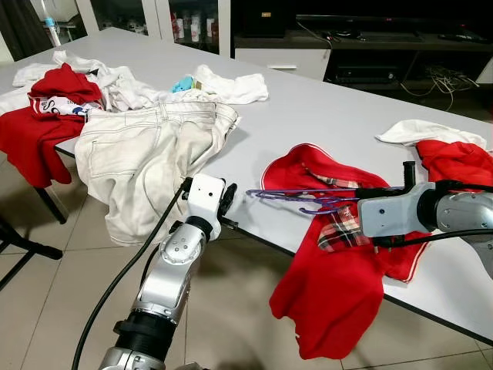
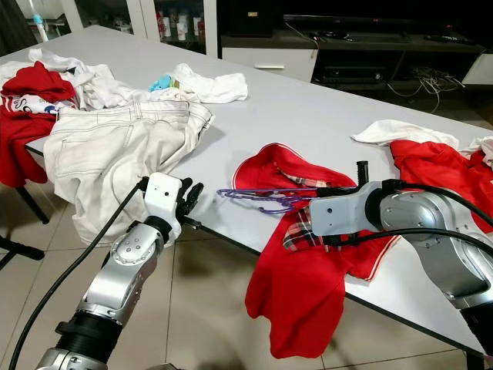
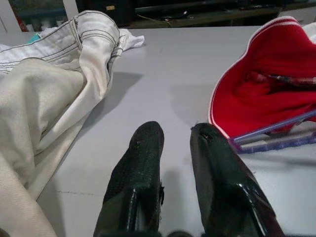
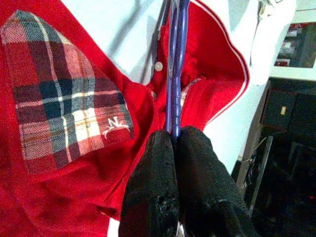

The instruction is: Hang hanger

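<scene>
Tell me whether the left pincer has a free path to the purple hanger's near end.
Probably yes. The left pincer sits open at the table edge, and bare tabletop lies between it and the tip of the purple hanger, which the right pincer holds shut over the red shirt.

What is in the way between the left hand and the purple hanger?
Nothing visible. Bare table lies between the left gripper, jaws open, and the hanger. The right gripper is shut on the hanger over the red shirt.
</scene>
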